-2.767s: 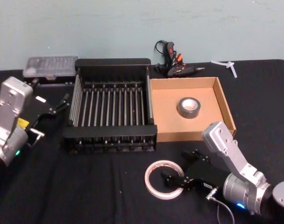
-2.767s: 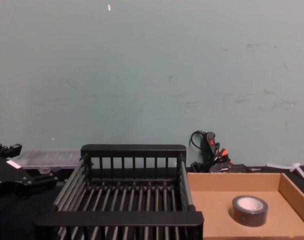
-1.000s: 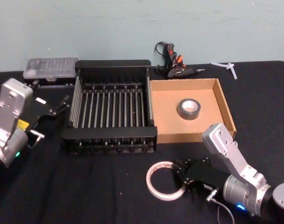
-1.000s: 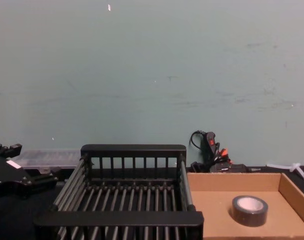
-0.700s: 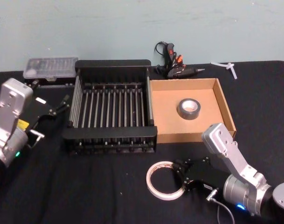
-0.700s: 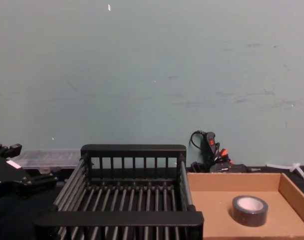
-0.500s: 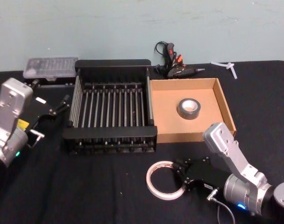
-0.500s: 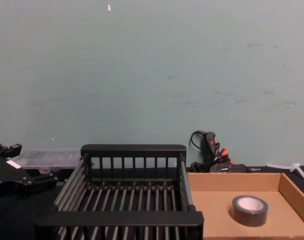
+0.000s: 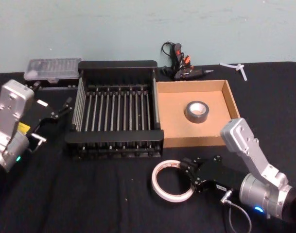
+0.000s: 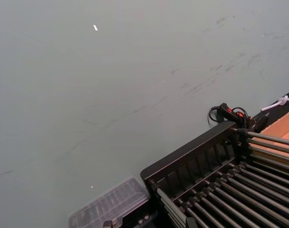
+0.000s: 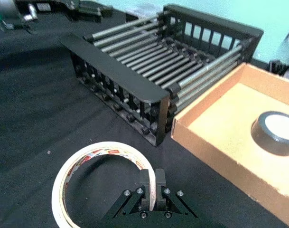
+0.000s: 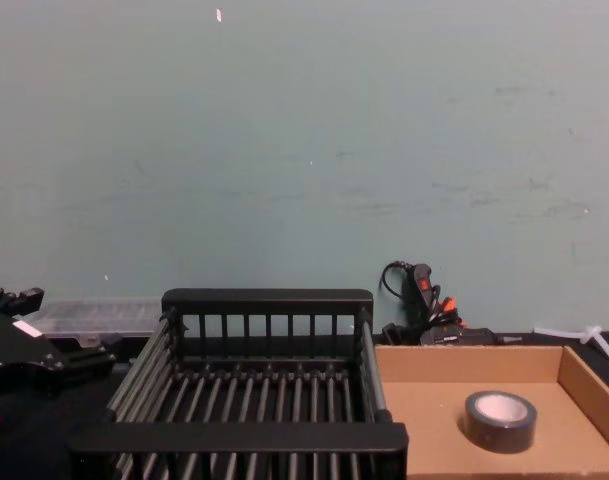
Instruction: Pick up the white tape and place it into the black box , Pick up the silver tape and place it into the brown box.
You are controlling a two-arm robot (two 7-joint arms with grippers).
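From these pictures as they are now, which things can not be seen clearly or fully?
- White tape: in the right wrist view its near rim is hidden by the right gripper, shut on it; whether the roll is lifted is unclear.
- Left gripper: in the left wrist view only its fingertips show.
- Silver tape: in the chest view the brown box is cut by the edge.

A pale teal wall (image 12: 304,150), scuffed and faintly streaked, rises straight behind a bench (image 9: 89,204) covered in black cloth. The light is even and soft, and the bench's far edge meets the wall
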